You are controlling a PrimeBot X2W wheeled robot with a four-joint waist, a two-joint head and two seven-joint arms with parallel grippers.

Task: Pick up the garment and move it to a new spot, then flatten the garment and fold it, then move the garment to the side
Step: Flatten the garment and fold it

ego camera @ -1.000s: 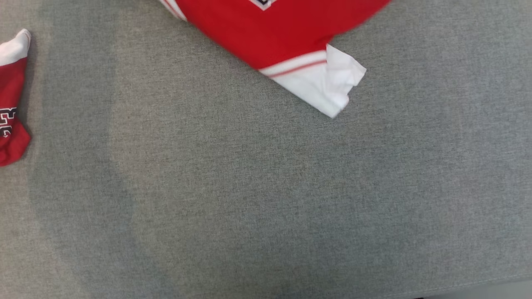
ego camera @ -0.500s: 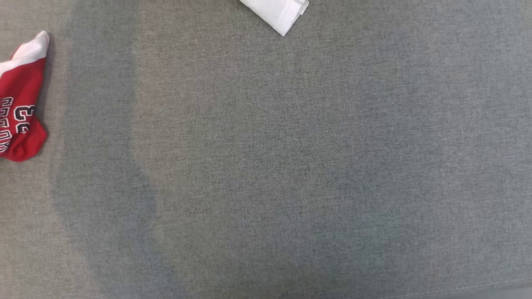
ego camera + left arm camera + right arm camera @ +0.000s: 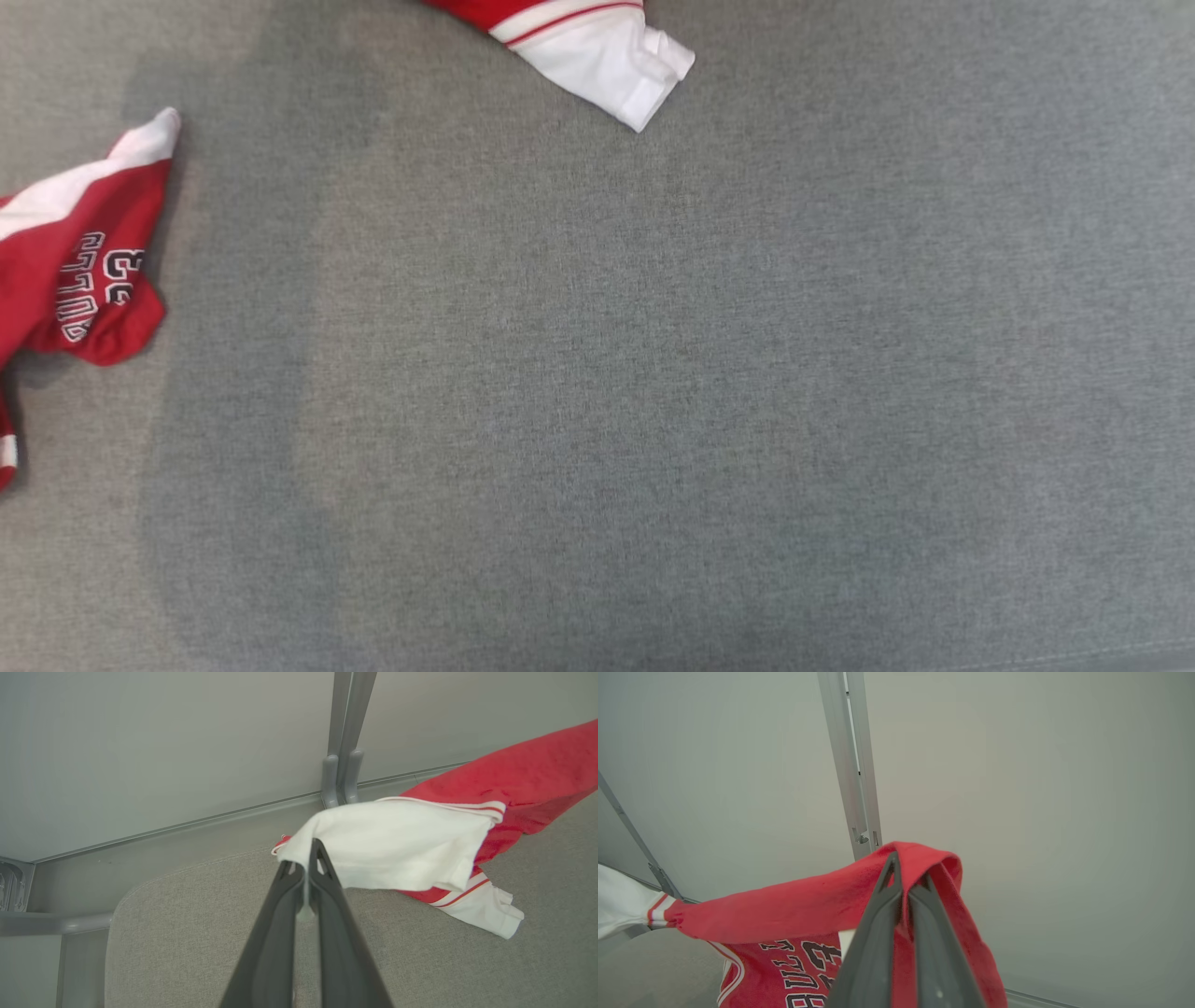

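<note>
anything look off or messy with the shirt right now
Nothing damaged or spilled. The shirt hangs bunched, not flat: the left end effector pinches a white sleeve, the right end effector a red fold, and a second sleeve trails crumpled on the grey surface.

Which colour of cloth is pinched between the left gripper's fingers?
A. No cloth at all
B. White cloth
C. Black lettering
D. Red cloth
B: in the left wrist view the left gripper is shut on a white part of the garment, while the red cloth stretches away beyond it.
</note>
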